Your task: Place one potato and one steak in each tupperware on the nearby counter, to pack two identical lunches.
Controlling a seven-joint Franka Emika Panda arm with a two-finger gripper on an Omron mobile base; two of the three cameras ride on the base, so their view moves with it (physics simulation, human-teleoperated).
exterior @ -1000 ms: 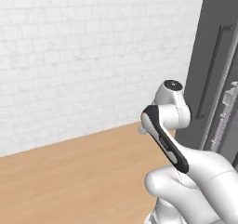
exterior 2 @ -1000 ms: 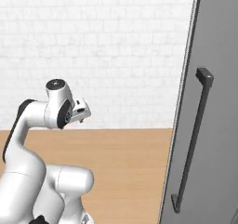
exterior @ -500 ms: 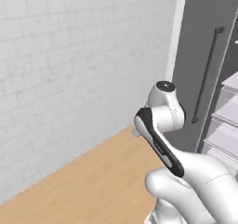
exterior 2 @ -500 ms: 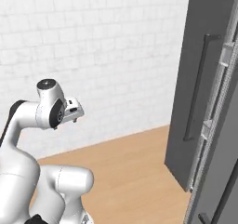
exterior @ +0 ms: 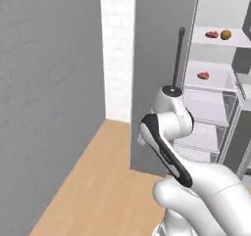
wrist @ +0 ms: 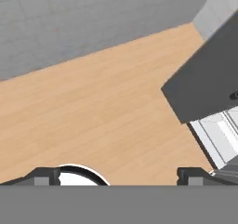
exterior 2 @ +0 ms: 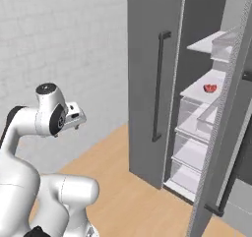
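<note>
An open fridge stands ahead. On its upper shelf lie a red-pink steak [exterior: 212,34] and a golden-brown potato [exterior: 225,35] side by side. One shelf lower rests a second steak [exterior: 203,75], also seen as the steak [exterior 2: 210,88] from the right. My gripper [wrist: 118,175] is open, its two dark fingertips [wrist: 44,175] far apart with nothing between them, and it looks down at the wooden floor, well short of the fridge. My hand [exterior 2: 74,117] is held up beside the arm. The tupperware and the counter are out of view.
A closed grey fridge door with a long black handle [exterior 2: 158,83] stands left of the shelves. The open door [exterior 2: 224,133] juts out at the right. Clear drawers [exterior 2: 194,115] fill the lower fridge. Grey wall [exterior: 44,83] bounds the left, wooden floor [exterior: 98,191] lies below.
The whole picture has shifted, so the base has turned: the brick wall has slid left and the open fridge with its shelves has come into view. The gripper stays open.
</note>
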